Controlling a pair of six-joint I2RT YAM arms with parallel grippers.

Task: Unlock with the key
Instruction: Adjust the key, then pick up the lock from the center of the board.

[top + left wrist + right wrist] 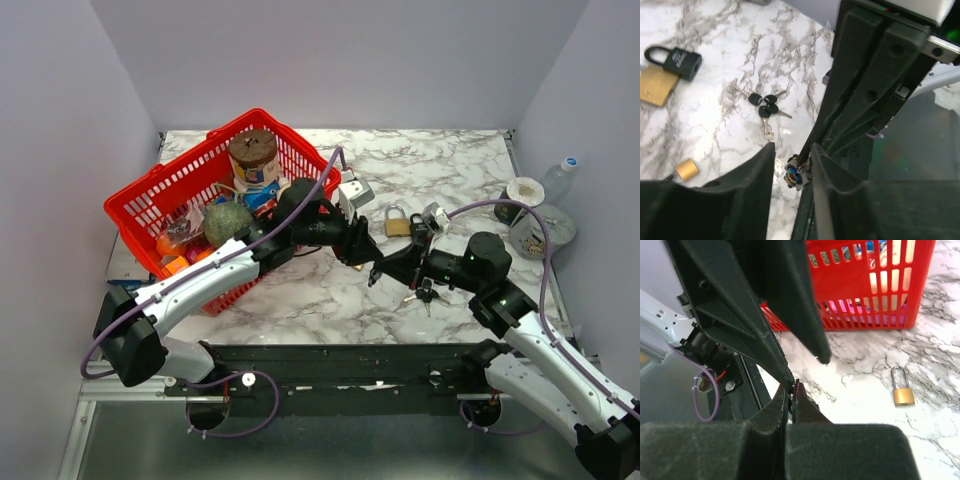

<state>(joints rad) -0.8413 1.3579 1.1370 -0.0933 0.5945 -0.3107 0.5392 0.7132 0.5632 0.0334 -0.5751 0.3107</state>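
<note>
Closest to the left wrist camera are the two black fingers of the left gripper (792, 150). They stand partly apart and do not close on anything. In the gap between them is the small key (794, 176). Only a pale piece with coloured marks shows, too small to read well. It is pinched at the very tip of the right gripper (791, 391), whose jaws are pressed together on it. Whether a left finger also touches the key, I cannot tell.

From above, both grippers meet tip to tip over the middle of the white marble table (470, 170), well above its surface. The left arm reaches diagonally from its base at the near left, passes over the near corner of the red plastic basket (875, 300), and bends down at the wrist. The right arm comes from the near right with its elbow raised and its forearm pointing to the left.

Just beside the grippers, on the near side, lies a bunch of black-headed keys (767, 106). Behind them lies a brass padlock (397, 222), and a black padlock (679, 61) touches its corner. A smaller brass padlock (687, 170) lies apart from these, near the left fingers.
</note>
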